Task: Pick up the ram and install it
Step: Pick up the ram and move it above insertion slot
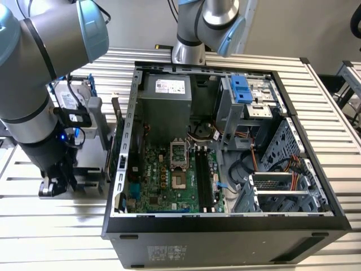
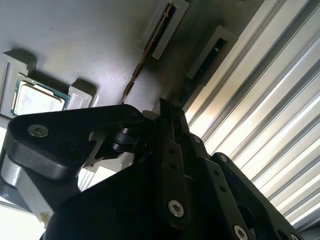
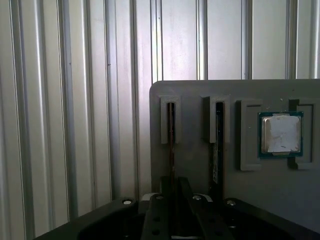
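The ram [image 3: 171, 131] is a thin stick standing on edge in a slot of a grey holder [image 3: 195, 95]. In both wrist views its edge runs straight into my gripper [image 3: 174, 183]. The black fingers [image 2: 169, 131] sit pressed together on the near end of the ram [image 2: 144, 57], which still rests in its slot. In the exterior view my gripper [image 1: 54, 183] is low over the holder [image 1: 90, 164], at the exterior view's left of the open computer case [image 1: 121, 169]. The motherboard's black memory slots [image 1: 203, 176] lie inside the case.
A second dark stick [image 3: 217, 145] stands in the neighbouring slot, and a processor chip [image 3: 280, 134] lies in a pocket of the same holder. The case holds a power supply [image 1: 164, 93], drive cage [image 1: 248, 93] and cables [image 1: 265, 161]. A ribbed metal table [image 1: 51, 226] lies around everything.
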Motion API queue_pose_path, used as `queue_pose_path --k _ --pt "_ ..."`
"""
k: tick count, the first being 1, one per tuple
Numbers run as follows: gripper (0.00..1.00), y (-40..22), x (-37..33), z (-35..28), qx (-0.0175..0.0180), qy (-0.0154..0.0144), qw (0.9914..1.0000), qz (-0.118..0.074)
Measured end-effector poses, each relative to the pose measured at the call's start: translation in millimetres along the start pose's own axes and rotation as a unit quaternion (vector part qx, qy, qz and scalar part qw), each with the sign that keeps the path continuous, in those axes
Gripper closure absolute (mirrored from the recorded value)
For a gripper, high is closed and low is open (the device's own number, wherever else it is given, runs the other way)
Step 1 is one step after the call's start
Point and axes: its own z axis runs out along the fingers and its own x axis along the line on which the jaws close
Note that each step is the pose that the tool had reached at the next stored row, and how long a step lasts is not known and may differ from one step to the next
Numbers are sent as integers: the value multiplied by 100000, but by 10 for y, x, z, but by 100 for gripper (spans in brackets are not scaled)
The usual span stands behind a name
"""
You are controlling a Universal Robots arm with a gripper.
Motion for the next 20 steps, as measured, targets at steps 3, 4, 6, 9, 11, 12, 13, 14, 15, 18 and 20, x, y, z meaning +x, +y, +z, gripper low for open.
queue_pose_path --k 3,4,6,9,11,12,13,14,15,18,20 --pt "100 0 0 0 -3 3 100000 -24" --pt "100 0 0 0 -2 -1 100000 -44" --pt "100 0 0 0 0 1 100000 -47" --pt "100 0 0 0 -4 0 100000 -54" --pt "100 0 0 0 -2 1 100000 -58" --pt "100 0 0 0 -4 4 100000 -59" --pt "100 0 0 0 -2 2 100000 -61" --pt "100 0 0 -4 0 -4 100000 -61" --pt "100 0 0 -11 -3 1 100000 -59" --pt "100 0 -1 -69 -3 0 100000 -28" --pt "100 1 -1 -125 -6 0 100000 -10"
